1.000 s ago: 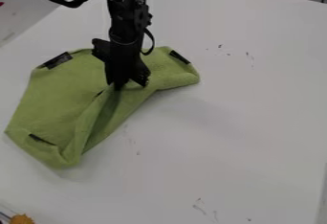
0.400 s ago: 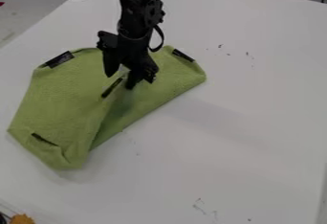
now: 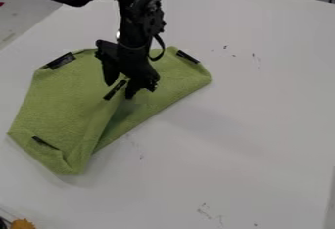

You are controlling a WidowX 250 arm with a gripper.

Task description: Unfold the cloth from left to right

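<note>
The black gripper (image 3: 120, 90) hangs from the top over the middle of the green cloth (image 3: 62, 101), its two fingers spread apart, with a black-marked corner of the cloth just below and between them. The cloth lies left of the table's middle, with a fold running from under the gripper down to its lower tip. Other black patches show at its upper left, upper right and lower left. A shaded hollow lies beside the fold, and the gripper hides part of the cloth behind it.
The white table (image 3: 249, 115) extends right and below the cloth, with small dark scuffs. An orange object (image 3: 22, 224) sits at the lower left corner. Dark items stand beyond the table's top right edge.
The gripper has opened and moved slightly right, letting go of the cloth. The cloth's middle corner has settled flatter, and its right edge reaches a little farther right.
</note>
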